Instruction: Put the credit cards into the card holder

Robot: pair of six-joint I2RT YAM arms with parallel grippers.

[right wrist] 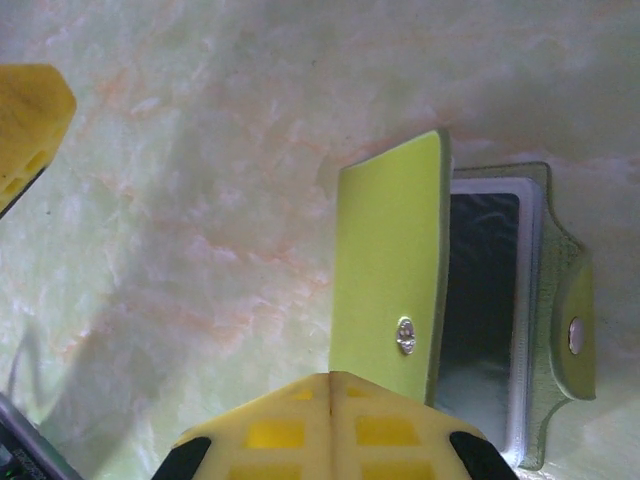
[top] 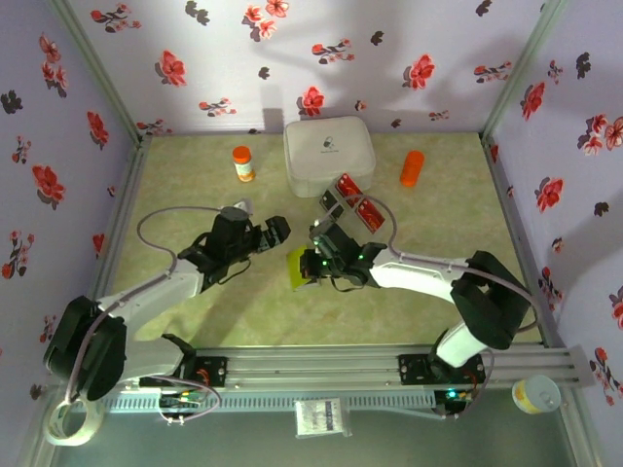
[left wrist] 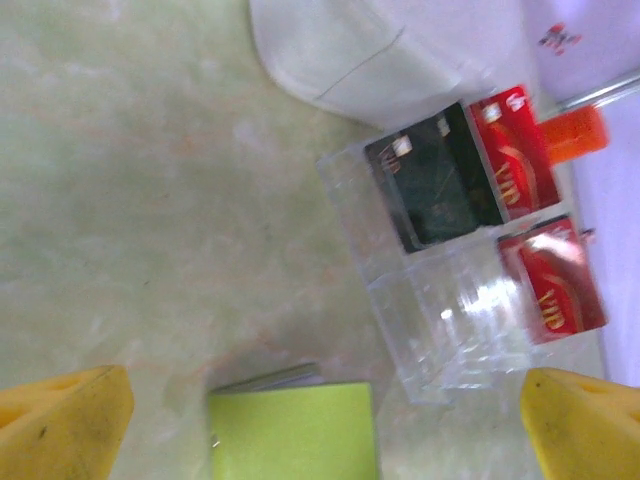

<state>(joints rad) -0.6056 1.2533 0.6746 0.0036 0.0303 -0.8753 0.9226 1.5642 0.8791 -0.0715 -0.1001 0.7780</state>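
Overhead: left pincer (top: 271,233) released, beside card holder (top: 295,269); right pincer (top: 310,263) clenched at its edge. Left wrist: clear tray (left wrist: 440,330) of credit cards (left wrist: 435,180) and white box (left wrist: 370,50) ahead of spread fingers (left wrist: 60,420). Right wrist: card holder open, flap raised, long axis pointing away from right pincer; grasp unclear.

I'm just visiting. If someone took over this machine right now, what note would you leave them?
Left gripper: open, empty, hovering beside the card holder.
Right gripper: shut, seemingly pinching the holder's raised flap.
Credit cards: red and dark ones lie in the clear tray by the white box.
Done: holder stands open.
Left: move the cards in. Whether any is inside already, I cannot tell.
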